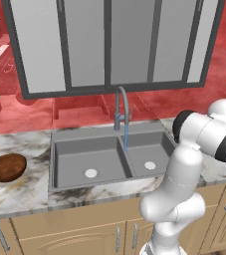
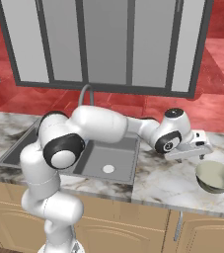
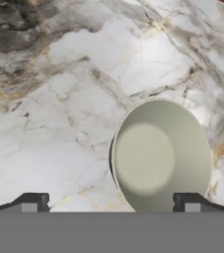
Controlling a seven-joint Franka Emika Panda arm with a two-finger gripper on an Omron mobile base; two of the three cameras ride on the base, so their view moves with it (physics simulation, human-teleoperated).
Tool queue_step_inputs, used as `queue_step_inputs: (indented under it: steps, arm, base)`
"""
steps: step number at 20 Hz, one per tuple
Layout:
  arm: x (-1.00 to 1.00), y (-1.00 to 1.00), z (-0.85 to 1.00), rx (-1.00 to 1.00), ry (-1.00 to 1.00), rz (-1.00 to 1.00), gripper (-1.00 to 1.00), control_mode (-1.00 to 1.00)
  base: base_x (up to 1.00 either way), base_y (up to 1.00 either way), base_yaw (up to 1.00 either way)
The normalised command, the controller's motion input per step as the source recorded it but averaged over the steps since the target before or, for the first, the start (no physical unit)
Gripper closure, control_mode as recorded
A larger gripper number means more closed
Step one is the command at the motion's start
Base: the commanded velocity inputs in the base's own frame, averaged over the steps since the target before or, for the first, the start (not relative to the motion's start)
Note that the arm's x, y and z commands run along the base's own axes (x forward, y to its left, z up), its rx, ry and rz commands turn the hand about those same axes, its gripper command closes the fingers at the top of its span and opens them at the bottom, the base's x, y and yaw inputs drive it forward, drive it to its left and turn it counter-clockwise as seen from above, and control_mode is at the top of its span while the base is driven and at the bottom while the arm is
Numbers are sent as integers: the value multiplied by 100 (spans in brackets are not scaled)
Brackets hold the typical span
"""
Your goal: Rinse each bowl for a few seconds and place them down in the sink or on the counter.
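**Open gripper above the pale bowl: an off-centre grasp is the main risk**

The two dark fingertips (image 3: 29, 201) at the bottom of the hand view stand far apart, so the gripper (image 3: 111, 203) is wide open and holds nothing. Just beyond them the pale greenish-beige bowl (image 3: 160, 155) sits upright on the marble surface (image 3: 59, 99), its cream inside facing the camera. It lies nearer the right-hand fingertip than the other, not centred between them. From the right base view the gripper (image 2: 202, 148) hangs above and just beside the same bowl (image 2: 215, 176), which rests on the surface to the right of the sink (image 2: 108, 158).

If the gripper comes straight down from here, one finger may land on the rim instead of straddling it, tipping the bowl or skating it across the smooth marble. A round, glossy wall also gives a shallow hold, so it could slip on the lift toward the faucet (image 1: 123, 107). How high the fingertips sit over the rim is hard to judge from these angles.

Farther out, the dark reddish-brown bowl (image 1: 7, 167) waits on the surface left of the sink, well apart and unrinsed by the look of it.
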Motion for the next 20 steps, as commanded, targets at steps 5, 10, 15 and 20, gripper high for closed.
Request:
queue_step_inputs:
  steps: [5, 10, 15, 20]
  arm:
    - [0, -4, -9, 0, 0, 1, -100, -100]
    - [0, 0, -10, 0, 0, 0, -100, -100]
    - [0, 0, -9, 0, 0, 0, -100, -100]
    - [0, -1, -8, 0, 0, 0, -100, -100]
  base:
    - [0, 0, 0]
    - [0, 0, 0]
    - [0, 0, 0]
    - [0, 0, 0]
